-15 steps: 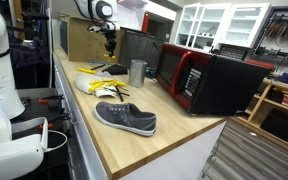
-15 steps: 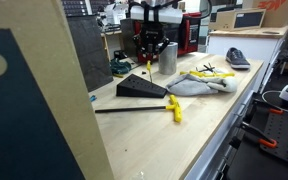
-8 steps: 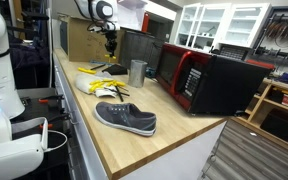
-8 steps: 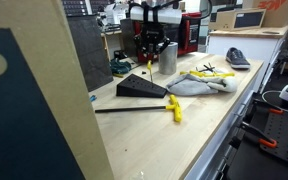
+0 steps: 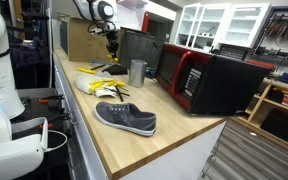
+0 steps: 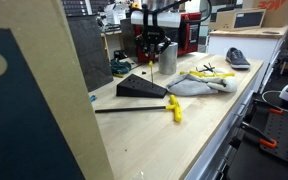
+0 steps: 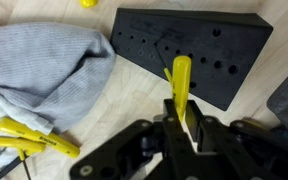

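Note:
In the wrist view my gripper point(image 7: 184, 125) is shut on a yellow-handled hex key point(image 7: 181, 78) that points down at a black wedge-shaped block point(image 7: 199, 45) drilled with several holes. The tool's tip hangs over the block's holes; I cannot tell whether it touches. In both exterior views the gripper point(image 5: 111, 38) point(image 6: 152, 45) hangs above the block point(image 6: 142, 87) at the far end of the wooden bench point(image 5: 174, 135).
A grey cloth point(image 7: 44, 65) point(image 6: 199, 83) with yellow tools point(image 7: 24, 135) lies beside the block. A metal cup point(image 5: 137, 72), a red and black microwave point(image 5: 199, 78) and a grey shoe point(image 5: 124, 118) stand on the bench. Another yellow-handled tool point(image 6: 174, 108) lies near the block.
The gripper with the hex key has shifted very slightly above the block. Its grip is unchanged and nothing else moved.

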Controlling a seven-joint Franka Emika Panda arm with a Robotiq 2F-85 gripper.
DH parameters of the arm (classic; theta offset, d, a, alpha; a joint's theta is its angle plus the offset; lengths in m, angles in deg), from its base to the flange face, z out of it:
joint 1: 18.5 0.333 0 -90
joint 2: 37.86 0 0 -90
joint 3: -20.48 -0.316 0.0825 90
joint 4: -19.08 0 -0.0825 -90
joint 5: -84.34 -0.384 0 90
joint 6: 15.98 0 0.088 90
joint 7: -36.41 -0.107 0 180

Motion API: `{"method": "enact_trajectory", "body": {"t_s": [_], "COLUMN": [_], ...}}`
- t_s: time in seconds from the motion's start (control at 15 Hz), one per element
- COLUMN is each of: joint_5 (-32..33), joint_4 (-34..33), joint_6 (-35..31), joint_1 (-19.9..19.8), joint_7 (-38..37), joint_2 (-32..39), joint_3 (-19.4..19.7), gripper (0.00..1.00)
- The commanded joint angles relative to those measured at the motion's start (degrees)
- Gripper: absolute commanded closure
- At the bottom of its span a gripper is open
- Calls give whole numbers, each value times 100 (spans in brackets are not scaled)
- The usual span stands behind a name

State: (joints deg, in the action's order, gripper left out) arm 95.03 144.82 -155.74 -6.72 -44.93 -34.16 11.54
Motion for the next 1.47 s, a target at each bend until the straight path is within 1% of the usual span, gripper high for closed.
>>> {"method": "enact_trajectory", "body": {"t_s": [0.0, 0.27, 0.4, 0.8, 1.07, 1.2, 1.4], "joint_5": [496, 1173, 1387, 726, 347, 287, 448], "joint_4": [86, -12, -67, 187, 359, 477, 587], "joint_6": [-211, -201, -151, -426, -552, -484, -353], "joint_1": [31, 62, 78, 142, 143, 133, 115], "joint_7": [-576, -1167, -1341, -710, -422, -300, -305], "joint_2": [82, 160, 182, -194, -506, -692, -853], "joint_3": [48, 74, 64, -151, -216, -247, -318], "gripper": [96, 96, 96, 96, 96, 96, 96]}}
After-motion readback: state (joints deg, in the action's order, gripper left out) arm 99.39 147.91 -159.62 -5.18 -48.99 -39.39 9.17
